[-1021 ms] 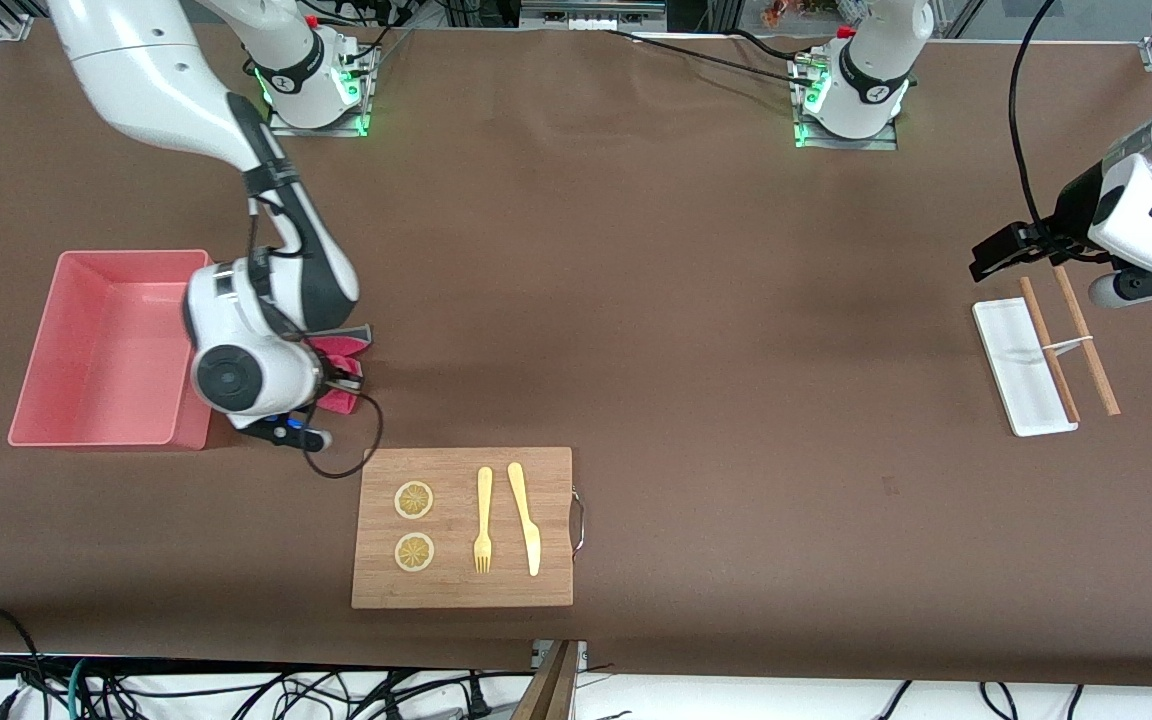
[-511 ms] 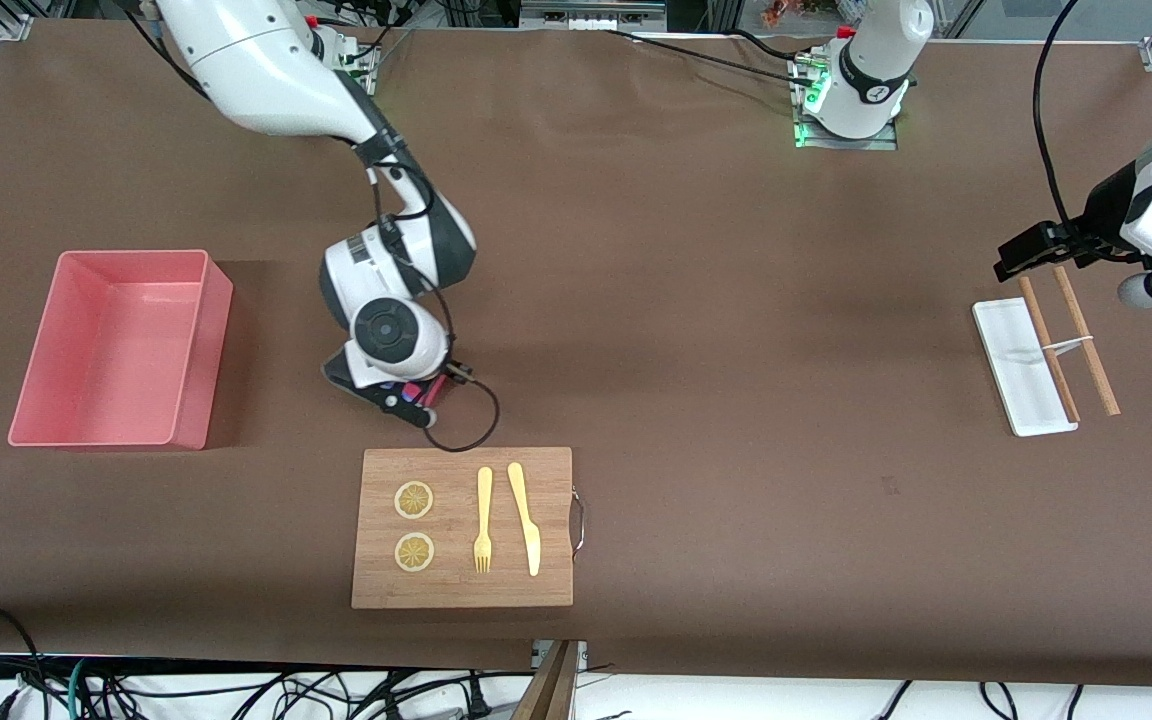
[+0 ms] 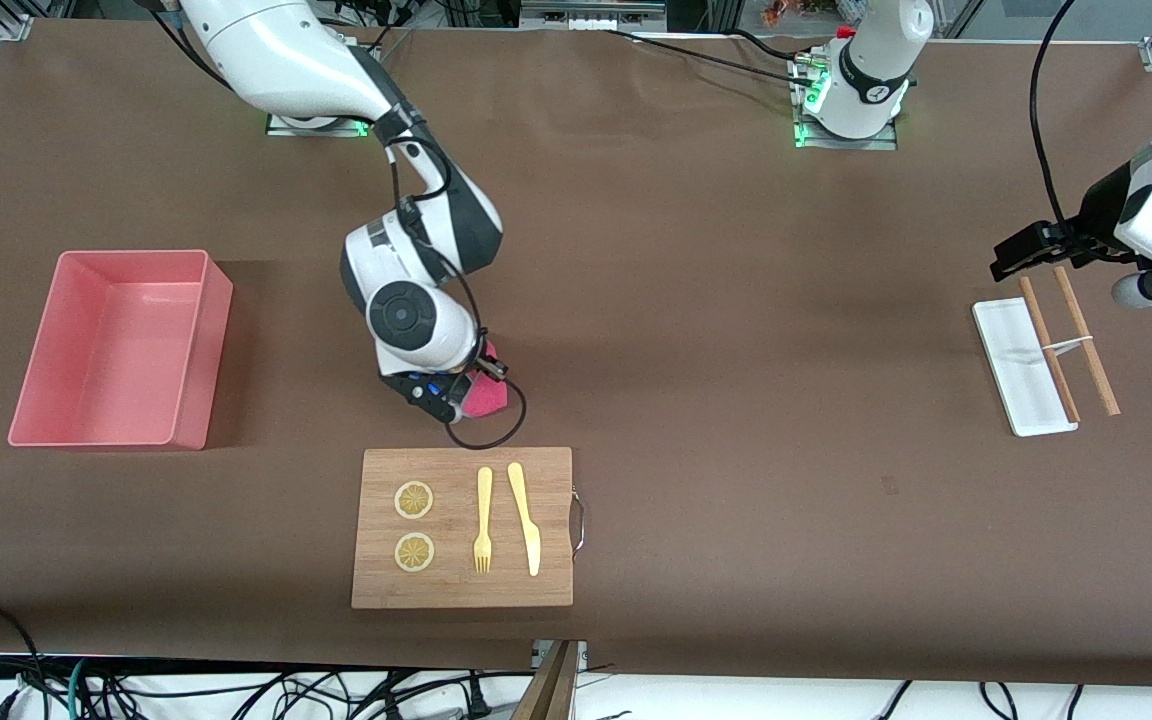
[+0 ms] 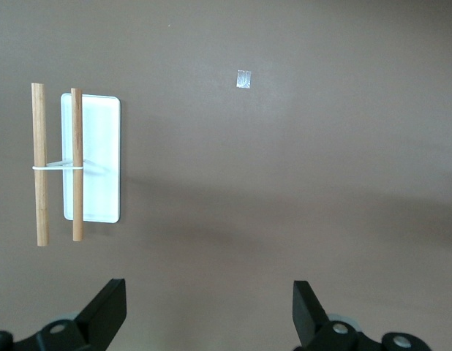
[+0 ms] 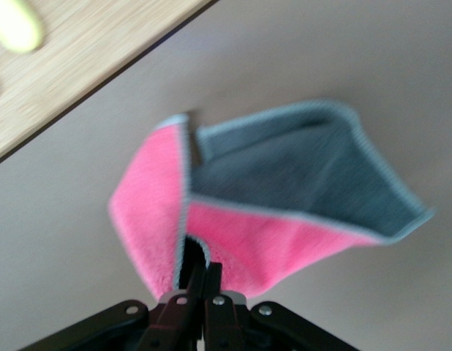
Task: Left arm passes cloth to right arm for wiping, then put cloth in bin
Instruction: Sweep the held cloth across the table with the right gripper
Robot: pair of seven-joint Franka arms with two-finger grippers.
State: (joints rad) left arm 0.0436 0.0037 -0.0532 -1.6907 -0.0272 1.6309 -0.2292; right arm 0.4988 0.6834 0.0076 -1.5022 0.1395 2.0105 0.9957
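The right end effector (image 3: 463, 388) pinches the cloth (image 3: 484, 397) low on the table (image 3: 736, 300), apparently wiping; the left end effector (image 4: 209, 316) waits spread near the white tray (image 4: 94, 146).

High front camera (wrist cameras downward)

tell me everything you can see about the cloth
The cloth is small and soft, bright pink on one face and dark grey on the other, with a pale stitched edge. It is folded over so both faces show. The right gripper has its fingers shut on one pink edge and holds it at the brown table, just farther from the front camera than the wooden cutting board. It is not in the bin.
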